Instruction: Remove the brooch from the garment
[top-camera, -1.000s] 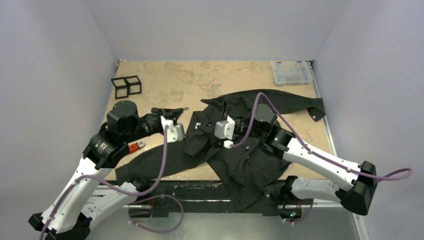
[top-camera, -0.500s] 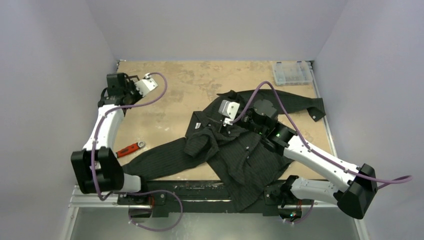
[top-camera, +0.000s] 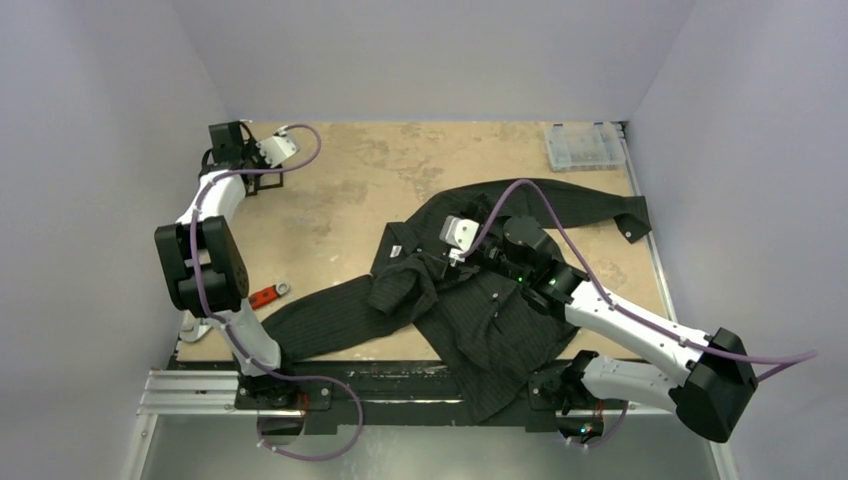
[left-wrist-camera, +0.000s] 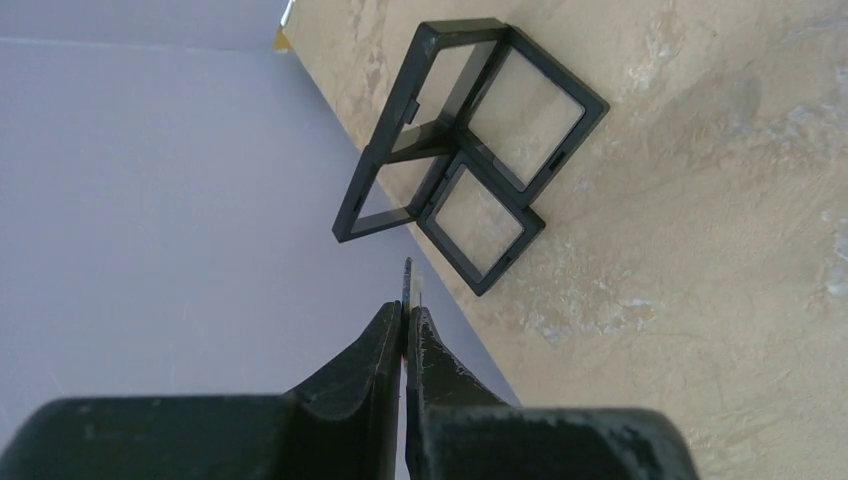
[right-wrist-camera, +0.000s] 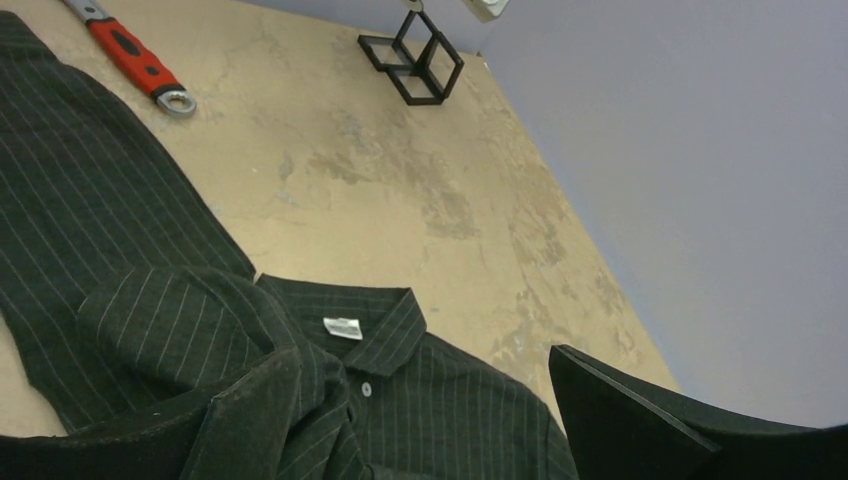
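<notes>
The garment (top-camera: 480, 310), a black pinstriped shirt, lies crumpled across the middle and right of the table. Its collar with a white label (right-wrist-camera: 342, 327) and one white button (right-wrist-camera: 366, 388) face the right wrist view. My right gripper (right-wrist-camera: 430, 405) hovers open well above the shirt below the collar, and nothing is between its fingers (right-wrist-camera: 240, 400). My left gripper (left-wrist-camera: 405, 312) is at the far left corner (top-camera: 226, 150), next to a black open-frame box (left-wrist-camera: 470, 150). It is shut on the brooch (left-wrist-camera: 408, 282), a thin sliver seen edge-on past the fingertips.
A red-handled wrench (top-camera: 266, 294) lies on the table left of the shirt's sleeve. A clear compartment case (top-camera: 585, 145) sits at the far right corner. Pale walls close the table on three sides, and the left gripper is close to the left wall.
The left arm swung from beside the shirt collar out to the far left corner by the black frame box, its gripper staying shut. The right gripper shifted slightly over the shirt and stays open.
</notes>
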